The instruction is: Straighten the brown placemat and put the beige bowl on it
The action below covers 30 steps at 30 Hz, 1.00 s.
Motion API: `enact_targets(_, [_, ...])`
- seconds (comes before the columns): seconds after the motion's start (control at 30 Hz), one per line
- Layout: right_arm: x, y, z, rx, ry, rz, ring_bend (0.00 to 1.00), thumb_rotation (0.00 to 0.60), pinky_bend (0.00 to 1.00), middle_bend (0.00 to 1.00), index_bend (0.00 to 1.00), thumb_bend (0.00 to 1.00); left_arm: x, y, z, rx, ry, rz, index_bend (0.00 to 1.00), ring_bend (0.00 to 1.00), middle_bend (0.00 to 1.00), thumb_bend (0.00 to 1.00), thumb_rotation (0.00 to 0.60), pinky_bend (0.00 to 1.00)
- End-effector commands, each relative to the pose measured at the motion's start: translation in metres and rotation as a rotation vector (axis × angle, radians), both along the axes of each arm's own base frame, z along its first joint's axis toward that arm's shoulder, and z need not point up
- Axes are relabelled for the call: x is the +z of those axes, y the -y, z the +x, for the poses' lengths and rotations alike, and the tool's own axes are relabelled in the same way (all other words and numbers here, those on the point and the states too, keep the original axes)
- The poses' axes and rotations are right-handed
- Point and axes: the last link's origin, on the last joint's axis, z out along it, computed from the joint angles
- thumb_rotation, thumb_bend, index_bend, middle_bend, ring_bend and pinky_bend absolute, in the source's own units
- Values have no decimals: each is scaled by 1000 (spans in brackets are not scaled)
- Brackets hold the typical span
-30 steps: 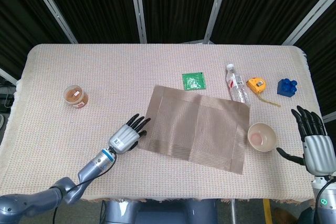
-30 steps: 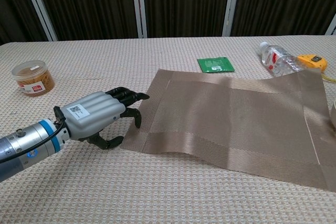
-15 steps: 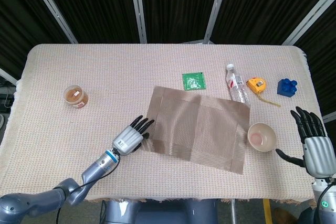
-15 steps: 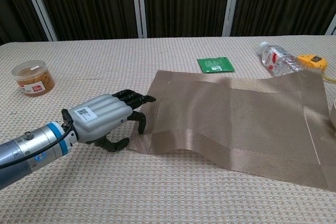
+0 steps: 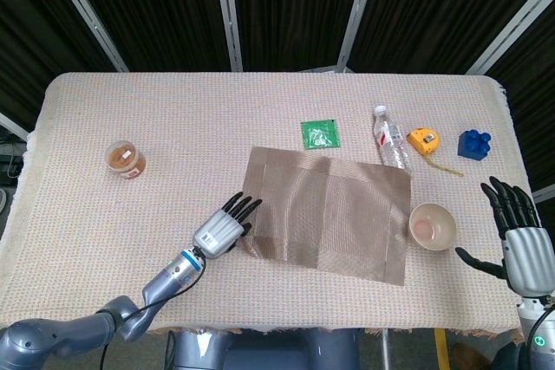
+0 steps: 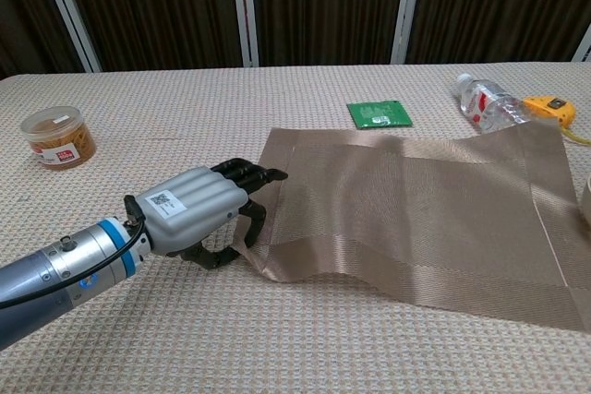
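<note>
The brown placemat [image 5: 334, 212] lies slightly skewed in the middle of the table, with its near left corner lifted and rippled [image 6: 277, 260]. My left hand [image 5: 224, 231] grips that left edge, fingers over the mat and thumb at its underside [image 6: 199, 214]. The beige bowl [image 5: 432, 226] stands upright on the tablecloth just off the mat's right edge; only a sliver of this bowl [image 6: 587, 198] shows in the chest view. My right hand [image 5: 523, 244] hovers to the right of the bowl, fingers spread, holding nothing.
A green packet [image 5: 320, 134], a lying water bottle [image 5: 391, 139], a yellow tape measure [image 5: 424, 140] and a blue block [image 5: 473, 144] sit behind the mat. A clear-lidded jar [image 5: 126, 159] stands at the far left.
My left hand has moved right and toward the front edge, taking the mat's left edge with it. The near left corner has bunched up and the mat has turned slightly. The right hand barely moved.
</note>
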Motion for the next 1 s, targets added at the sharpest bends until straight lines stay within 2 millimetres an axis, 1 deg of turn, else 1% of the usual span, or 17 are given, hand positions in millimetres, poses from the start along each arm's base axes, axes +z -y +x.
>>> enact_targets(0.03, [1,-1,1,3,3,-1,0,600,0,0,0,0,-1,1,2,-1,1,-1,609,0,0,578,600,0])
enact_targets(0.2, [1,-1,1,9,6,-1,0,600,0,0,0,0,-2,1,3,3,8,1,660,0,0,578,600,0])
enact_targets(0.33, [1,-2,1,11,9,0,0,600,0,0,0,0,5,-3,2,14,27,25,679,0,0,581,600,0])
enact_targets(0.43, [2,-2,2,13,12,0,0,600,0,0,0,0,17,-9,-4,36,47,62,688,0,0,581,600,0])
enact_targets(0.5, [2,-2,2,14,13,0,0,600,0,0,0,0,29,-13,-13,57,55,89,689,0,0,580,600,0])
enact_targets(0.53, [3,-3,2,15,15,1,0,600,0,0,0,0,38,-14,-20,72,60,105,689,0,0,581,600,0])
enact_targets(0.57, [3,-3,2,16,16,1,0,600,0,0,0,0,43,-14,-24,78,61,112,689,0,0,581,600,0])
enact_targets(0.63, [3,-3,3,20,18,2,0,600,0,0,0,0,59,-11,-40,90,53,129,689,0,0,581,600,0])
enact_targets(0.67, [3,-3,3,21,20,3,0,600,0,0,0,0,69,-8,-50,93,40,134,689,0,0,581,600,0])
enact_targets(0.77, [2,-4,4,26,21,6,0,600,0,0,0,0,86,2,-68,91,4,145,689,0,0,580,600,0])
enact_targets(0.83, [2,-4,5,29,21,10,0,600,0,0,0,0,101,17,-81,84,-16,148,689,0,0,580,600,0])
enact_targets(0.87, [1,-4,5,30,22,11,0,600,0,0,0,0,104,21,-84,83,-18,145,689,0,0,580,600,0])
enact_targets(0.93, [1,-5,6,36,22,14,0,600,0,0,0,0,116,40,-92,83,-25,129,690,0,0,581,600,0])
enact_targets(1.0, [1,-6,7,41,24,14,0,600,0,0,0,0,123,53,-95,86,-32,114,689,0,0,581,600,0])
